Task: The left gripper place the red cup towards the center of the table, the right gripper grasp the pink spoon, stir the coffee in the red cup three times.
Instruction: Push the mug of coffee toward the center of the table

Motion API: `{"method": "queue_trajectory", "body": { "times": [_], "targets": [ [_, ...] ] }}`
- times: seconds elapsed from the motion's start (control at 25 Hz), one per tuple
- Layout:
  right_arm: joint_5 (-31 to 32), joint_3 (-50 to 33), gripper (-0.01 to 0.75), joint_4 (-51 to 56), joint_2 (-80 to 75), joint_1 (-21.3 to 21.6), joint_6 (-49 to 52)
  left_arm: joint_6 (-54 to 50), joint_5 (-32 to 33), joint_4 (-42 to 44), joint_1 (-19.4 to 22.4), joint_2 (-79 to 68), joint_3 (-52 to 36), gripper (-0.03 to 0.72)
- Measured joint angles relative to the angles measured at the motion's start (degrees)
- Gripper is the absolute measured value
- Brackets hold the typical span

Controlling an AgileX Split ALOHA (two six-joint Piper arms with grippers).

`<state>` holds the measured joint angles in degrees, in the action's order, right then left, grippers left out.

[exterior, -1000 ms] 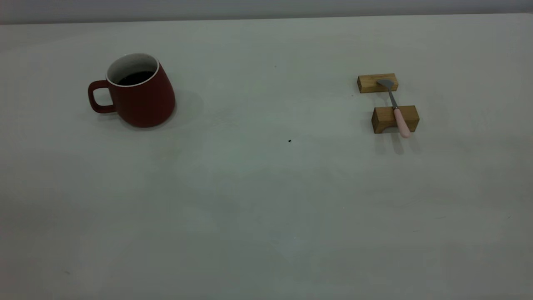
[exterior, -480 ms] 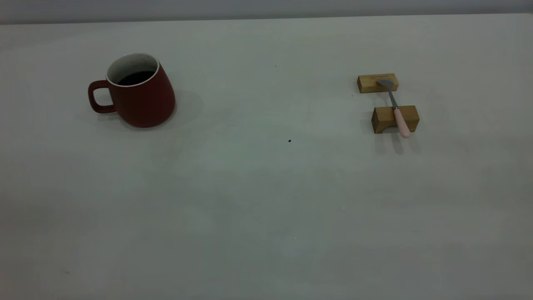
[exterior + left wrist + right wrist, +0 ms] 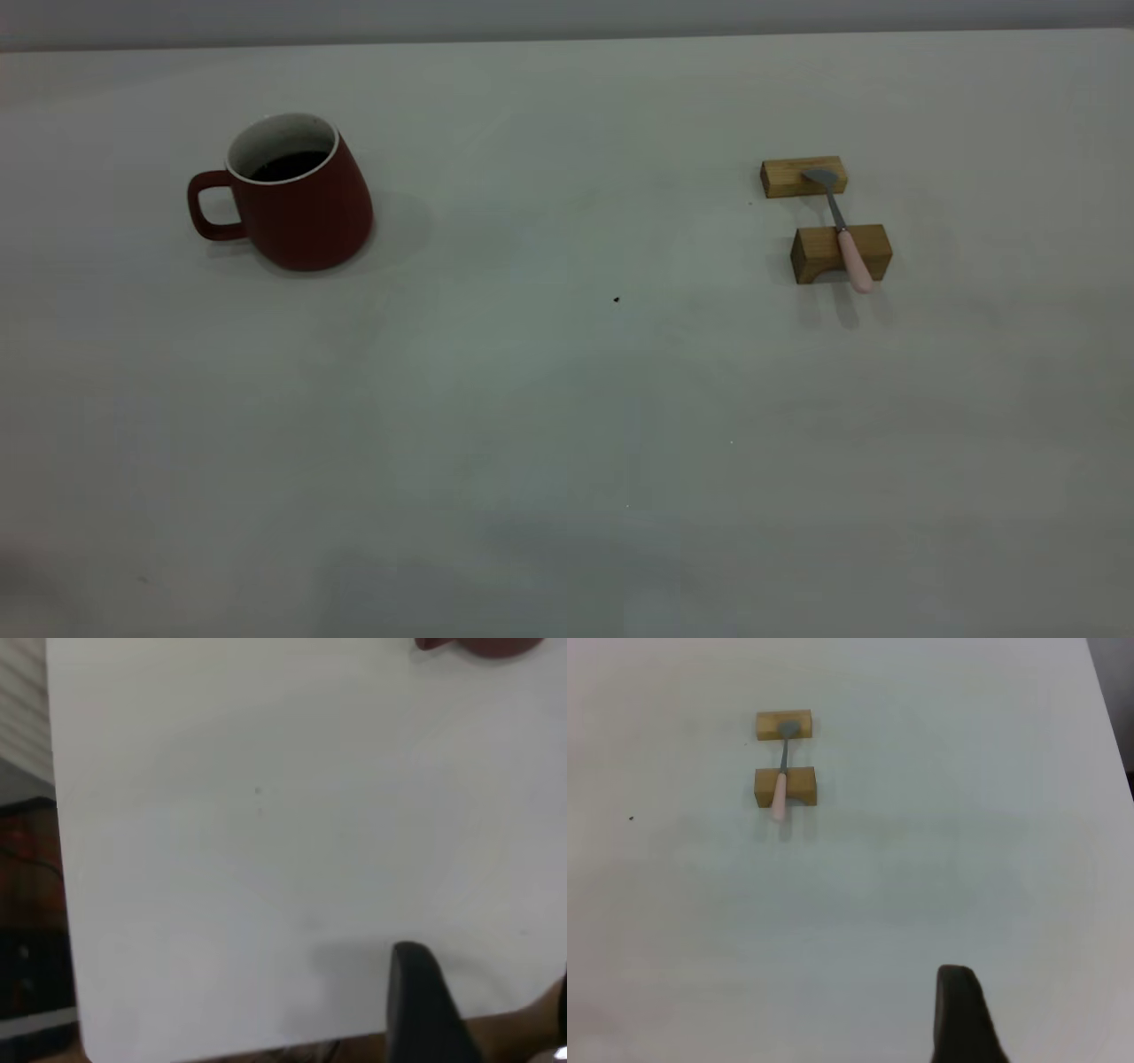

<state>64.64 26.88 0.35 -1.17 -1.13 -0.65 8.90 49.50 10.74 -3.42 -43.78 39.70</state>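
Note:
The red cup (image 3: 297,199) stands upright at the table's (image 3: 567,425) far left, handle pointing left, with dark coffee (image 3: 290,165) inside. The pink spoon (image 3: 846,235) lies across two wooden blocks at the far right, its bowl on the far block and its pink handle over the near one. Neither gripper shows in the exterior view. In the left wrist view, my left gripper (image 3: 489,992) hangs open over the table's edge, far from the cup (image 3: 483,645). In the right wrist view, my right gripper (image 3: 1050,1014) is open and well short of the spoon (image 3: 780,788); only one finger (image 3: 961,1014) shows.
Two tan wooden blocks (image 3: 803,176) (image 3: 840,252) carry the spoon. A tiny dark speck (image 3: 617,299) marks the table's middle. The table's edge and the dark floor beyond it (image 3: 27,904) show in the left wrist view.

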Motion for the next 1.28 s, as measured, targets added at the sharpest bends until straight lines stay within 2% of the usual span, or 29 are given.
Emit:
{"method": "queue_trajectory", "body": {
  "times": [0.24, 0.44, 0.76, 0.92, 1.28],
  "targets": [
    [0.0, 0.0, 0.502, 0.0, 0.0, 0.0, 0.0, 11.6, -2.6, -1.9, -0.1, -29.8, 15.0, 0.633],
    [0.0, 0.0, 0.502, 0.0, 0.0, 0.0, 0.0, 20.1, -0.6, -2.5, -1.3, -51.3, 30.7, 0.653],
    [0.0, 0.0, 0.502, 0.0, 0.0, 0.0, 0.0, 31.2, 8.4, -2.8, -2.4, -75.5, 53.4, 0.653],
    [0.0, 0.0, 0.502, 0.0, 0.0, 0.0, 0.0, 35.9, 8.2, -2.5, -2.4, -81.7, 57.4, 0.646],
    [0.0, 0.0, 0.503, 0.0, 0.0, 0.0, 0.0, 43.8, -0.4, -0.6, -2.4, -89.0, 57.8, 0.606]
  ]
}}
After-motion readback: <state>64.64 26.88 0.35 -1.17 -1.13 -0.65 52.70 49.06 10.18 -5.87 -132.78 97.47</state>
